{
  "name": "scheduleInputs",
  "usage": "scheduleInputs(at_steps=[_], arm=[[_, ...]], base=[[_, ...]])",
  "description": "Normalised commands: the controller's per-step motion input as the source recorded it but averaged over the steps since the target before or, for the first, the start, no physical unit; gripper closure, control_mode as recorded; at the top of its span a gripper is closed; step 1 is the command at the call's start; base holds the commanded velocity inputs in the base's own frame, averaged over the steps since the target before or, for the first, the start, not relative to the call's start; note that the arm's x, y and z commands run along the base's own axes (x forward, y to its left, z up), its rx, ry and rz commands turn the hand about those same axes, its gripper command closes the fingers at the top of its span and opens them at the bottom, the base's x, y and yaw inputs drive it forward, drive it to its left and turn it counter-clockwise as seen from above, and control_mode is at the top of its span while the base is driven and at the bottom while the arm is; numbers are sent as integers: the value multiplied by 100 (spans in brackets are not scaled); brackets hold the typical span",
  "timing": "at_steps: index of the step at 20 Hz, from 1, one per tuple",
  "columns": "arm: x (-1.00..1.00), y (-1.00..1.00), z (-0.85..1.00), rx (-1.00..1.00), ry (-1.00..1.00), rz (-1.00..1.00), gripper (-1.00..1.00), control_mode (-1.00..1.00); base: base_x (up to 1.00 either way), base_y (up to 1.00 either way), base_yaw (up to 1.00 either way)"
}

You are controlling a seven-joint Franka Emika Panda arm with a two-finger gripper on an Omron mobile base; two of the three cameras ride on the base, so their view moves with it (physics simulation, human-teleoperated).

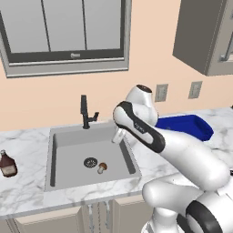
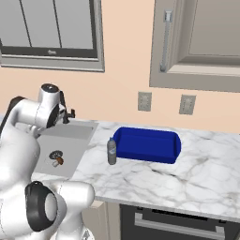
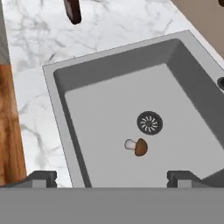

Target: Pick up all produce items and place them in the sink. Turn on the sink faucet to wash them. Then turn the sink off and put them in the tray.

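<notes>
Mushroom lying in the sink, gripper wide open and empty above it.

Left base view: the mushroom (image 1: 102, 168) lies on the sink (image 1: 61, 136) floor just beside the drain (image 1: 90, 162); faucet (image 1: 86, 113) behind the sink, brown bottle (image 1: 7, 164) left of it, tray (image 1: 186, 125) right.
Right base view: the tray (image 2: 147, 144) sits right of the sink, a grey bottle (image 2: 111, 151), probably, between them.
Hand view: the gripper (image 3: 112, 178) hangs over the sink, fingertips (image 3: 41, 178) far apart, holding nothing.
</notes>
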Motion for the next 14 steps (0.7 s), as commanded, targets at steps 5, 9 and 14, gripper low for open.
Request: scheduleInputs(at_steps=[5, 9, 14], arm=[[-24, 0, 0, 0, 9, -39, -100, -100], [-4, 0, -1, 0, 12, -39, -100, -100], [1, 0, -19, 0, 12, -32, -100, -100]], base=[[0, 0, 0], [0, 0, 0], [0, 0, 0]])
